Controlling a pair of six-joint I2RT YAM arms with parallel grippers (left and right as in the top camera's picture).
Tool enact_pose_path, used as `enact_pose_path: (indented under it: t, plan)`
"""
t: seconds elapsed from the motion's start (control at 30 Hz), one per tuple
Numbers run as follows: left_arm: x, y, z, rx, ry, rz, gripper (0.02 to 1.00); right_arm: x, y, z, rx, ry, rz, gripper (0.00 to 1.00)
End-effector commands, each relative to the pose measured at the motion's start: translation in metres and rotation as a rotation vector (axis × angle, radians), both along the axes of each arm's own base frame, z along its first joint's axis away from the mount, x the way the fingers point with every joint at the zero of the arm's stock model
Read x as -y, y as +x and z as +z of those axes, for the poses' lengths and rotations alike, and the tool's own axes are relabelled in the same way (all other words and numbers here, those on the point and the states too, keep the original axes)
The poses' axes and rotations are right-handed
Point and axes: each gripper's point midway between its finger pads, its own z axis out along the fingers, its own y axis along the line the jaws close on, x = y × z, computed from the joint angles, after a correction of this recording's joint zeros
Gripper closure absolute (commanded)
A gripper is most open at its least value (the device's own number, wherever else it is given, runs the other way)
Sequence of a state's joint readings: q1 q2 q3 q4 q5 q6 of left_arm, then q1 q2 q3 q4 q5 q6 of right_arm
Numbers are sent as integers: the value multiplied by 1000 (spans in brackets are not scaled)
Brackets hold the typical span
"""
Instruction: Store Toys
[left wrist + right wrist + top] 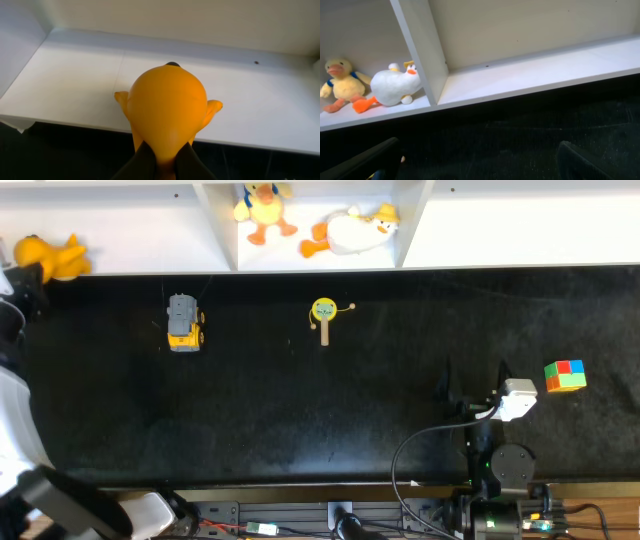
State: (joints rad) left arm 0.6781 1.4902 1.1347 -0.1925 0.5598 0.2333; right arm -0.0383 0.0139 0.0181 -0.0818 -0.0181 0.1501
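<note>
Orange toy [167,107] clenched tight in the left claw [164,159], right at the white shelf [75,70]!
Its fingers pinch the toy's narrow end, and the round body pokes forward over the front lip of the left compartment. Over to the right claw [473,390]: spread wide, holding nothing, well above the black table [300,420]. A coloured cube [565,375] sits near on its right, while a toy truck [183,323] and a yellow rattle [324,315] lie well off to its left.
</note>
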Motion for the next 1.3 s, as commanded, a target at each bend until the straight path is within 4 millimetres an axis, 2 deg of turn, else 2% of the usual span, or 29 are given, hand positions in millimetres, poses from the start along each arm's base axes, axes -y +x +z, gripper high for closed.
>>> enact_pose_path:
  t: [0.03, 0.63, 0.9, 1.13, 1.3]
  plan:
    - [-18, 15, 19, 27, 0, 62, 936, 1, 0, -3, 1, 4, -6, 7]
    - [-19, 24, 10, -19, 35, 111, 932, 1, 0, -3, 1, 3, -6, 7]
    - [-21, 29, -4, -44, 19, 109, 932, 1, 0, -3, 1, 4, -6, 5]
    - [-17, 39, -12, -55, 13, 89, 934, 1, 0, -3, 1, 4, -6, 5]
    - [-14, 43, -10, -50, 31, 88, 925, 1, 0, -3, 1, 4, -6, 5]
